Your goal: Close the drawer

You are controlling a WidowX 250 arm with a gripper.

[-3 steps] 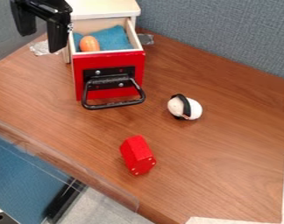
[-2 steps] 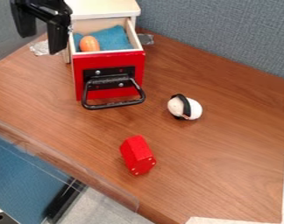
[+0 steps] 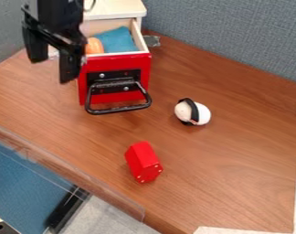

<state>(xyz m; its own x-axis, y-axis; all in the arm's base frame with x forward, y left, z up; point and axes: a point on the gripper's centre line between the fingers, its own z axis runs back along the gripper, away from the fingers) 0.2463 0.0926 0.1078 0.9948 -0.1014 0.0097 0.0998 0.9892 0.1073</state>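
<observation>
- The pincer [image 3: 53, 69] is open, its two fingers well apart with nothing between them.
- The drawer [image 3: 124, 63] is pulled out, just to the pincer's right in view; whether they touch, I cannot tell.
- The drawer's long axis runs from the cabinet [image 3: 111, 9], up and right of the pincer, toward the viewer, so the closing push should go back along that line.
- The handle [image 3: 121, 109] is below and right of the pincer, on the drawer's front.
- From beside the drawer's near corner, the pincer probably needs to come round before the front and lower; a push at the corner could skew the drawer.
- Right of the pincer, the egg [image 3: 94, 46] and cloth [image 3: 118, 40] lie inside, seemingly low enough to clear.
</observation>
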